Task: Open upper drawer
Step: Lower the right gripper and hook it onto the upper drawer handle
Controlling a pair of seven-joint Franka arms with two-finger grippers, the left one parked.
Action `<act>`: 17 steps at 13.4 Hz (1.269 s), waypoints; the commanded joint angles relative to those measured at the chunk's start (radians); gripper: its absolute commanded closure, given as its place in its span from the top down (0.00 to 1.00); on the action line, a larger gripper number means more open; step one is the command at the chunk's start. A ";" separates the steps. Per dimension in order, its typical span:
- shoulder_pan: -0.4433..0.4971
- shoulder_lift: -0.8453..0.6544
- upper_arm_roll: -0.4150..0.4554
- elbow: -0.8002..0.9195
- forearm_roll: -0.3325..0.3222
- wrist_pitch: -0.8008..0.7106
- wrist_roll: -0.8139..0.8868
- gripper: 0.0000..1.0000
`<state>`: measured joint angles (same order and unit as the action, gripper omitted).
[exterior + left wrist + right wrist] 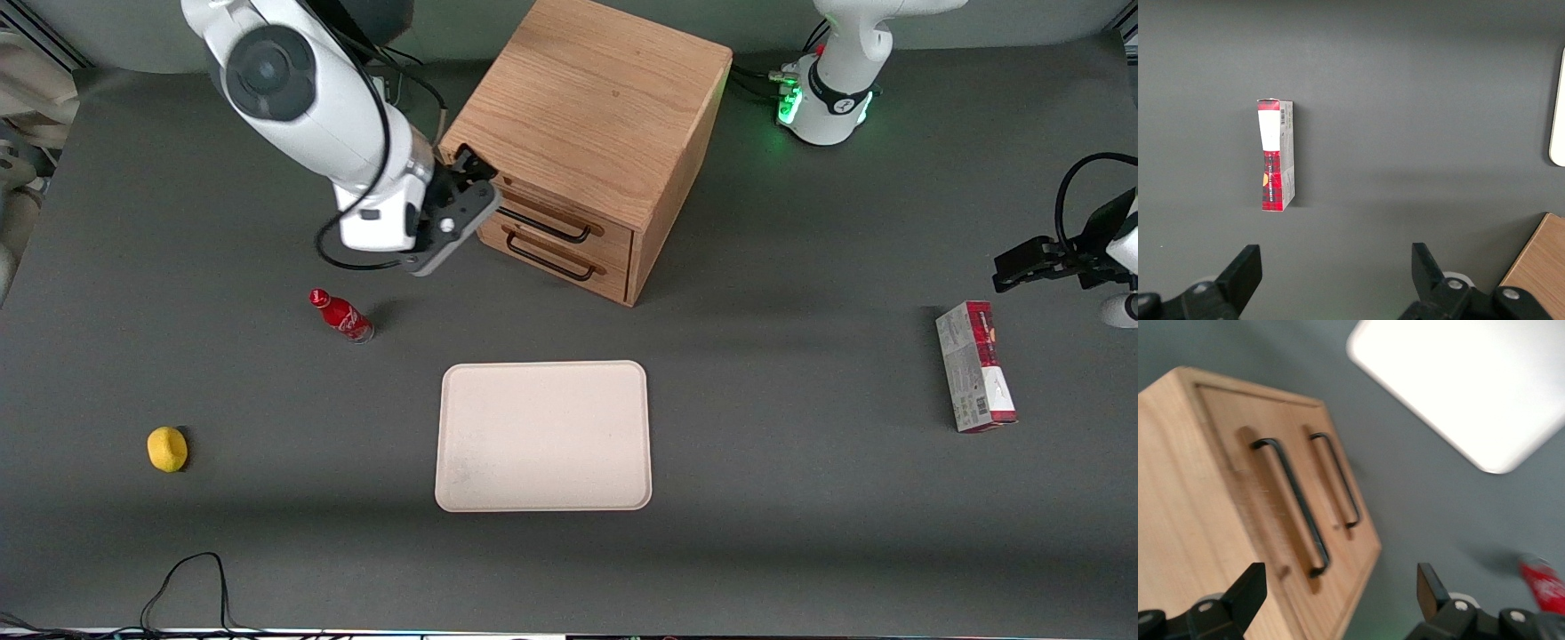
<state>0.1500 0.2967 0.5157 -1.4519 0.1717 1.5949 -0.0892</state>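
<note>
The wooden cabinet point(587, 107) stands at the back of the table. The upper drawer point(576, 220) is shut, its black wire handle point(547, 228) standing out from the front, with the lower drawer point(569, 267) just beneath it. My right gripper point(474, 171) is open and empty. It hovers at the cabinet's top front corner, at the working arm's end of the upper drawer, clear of the handle. In the right wrist view the open gripper point(1341, 587) frames the cabinet's front edge. The upper drawer's handle point(1293, 510) and the lower drawer's handle point(1336, 482) both show there.
A cream tray point(543, 436) lies nearer the front camera than the cabinet. A red bottle point(341, 316) lies below the gripper, and a yellow lemon point(167, 448) is nearer the camera. A red carton point(975, 365) lies toward the parked arm's end.
</note>
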 commanded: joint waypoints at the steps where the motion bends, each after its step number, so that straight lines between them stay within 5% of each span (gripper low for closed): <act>1: -0.003 0.087 0.039 0.016 0.023 0.019 -0.070 1.00; 5: 0.006 0.097 0.081 -0.108 -0.033 0.175 -0.089 1.00; 17: 0.017 0.102 0.083 -0.232 -0.110 0.290 -0.135 1.00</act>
<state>0.1638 0.4114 0.5969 -1.6561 0.0829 1.8465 -0.2010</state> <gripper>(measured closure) 0.000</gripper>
